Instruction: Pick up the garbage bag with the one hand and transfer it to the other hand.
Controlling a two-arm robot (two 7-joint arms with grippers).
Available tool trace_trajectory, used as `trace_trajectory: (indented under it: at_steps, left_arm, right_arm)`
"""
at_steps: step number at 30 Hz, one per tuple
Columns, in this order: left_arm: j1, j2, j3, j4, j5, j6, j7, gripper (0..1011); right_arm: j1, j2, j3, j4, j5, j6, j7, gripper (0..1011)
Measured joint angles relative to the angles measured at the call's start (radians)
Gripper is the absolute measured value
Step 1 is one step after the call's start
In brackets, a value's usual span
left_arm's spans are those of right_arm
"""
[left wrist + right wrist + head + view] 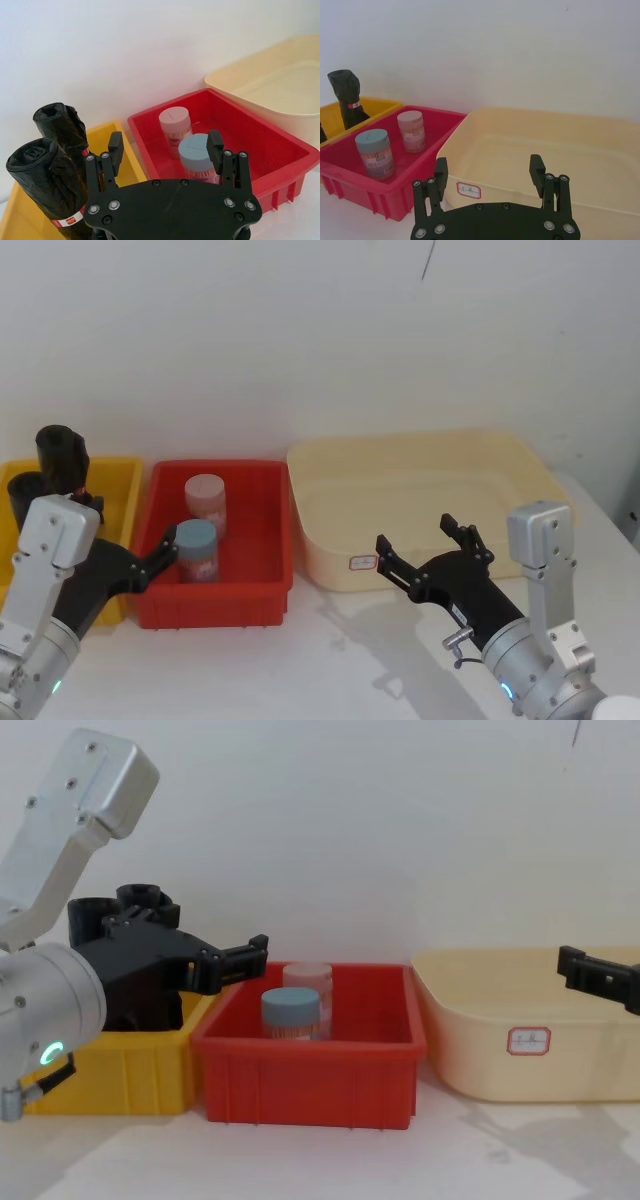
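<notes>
Left wrist view: bag (45,185) beside gripper (165,145)

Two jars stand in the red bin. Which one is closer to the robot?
The jar with the blue lid: it stands toward the front of the red bin, while the pink-lidded jar stands behind it.

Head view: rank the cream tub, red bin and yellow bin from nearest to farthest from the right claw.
1. Cream tub: straight ahead of the right claw, whose fingertips are at its front wall.
2. Red bin: to the claw's left, mid-table.
3. Yellow bin: far left, beyond the red one.
</notes>
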Motion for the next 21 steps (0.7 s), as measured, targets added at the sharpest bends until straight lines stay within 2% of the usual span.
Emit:
trace_trajectory:
  at_steps: [21]
  left_arm:
    - [0.000,0.000,0.000,0.000,0.000,0.000,0.000,1001]
  right_arm:
    - [0.000,0.000,0.000,0.000,0.000,0.000,0.000,1004]
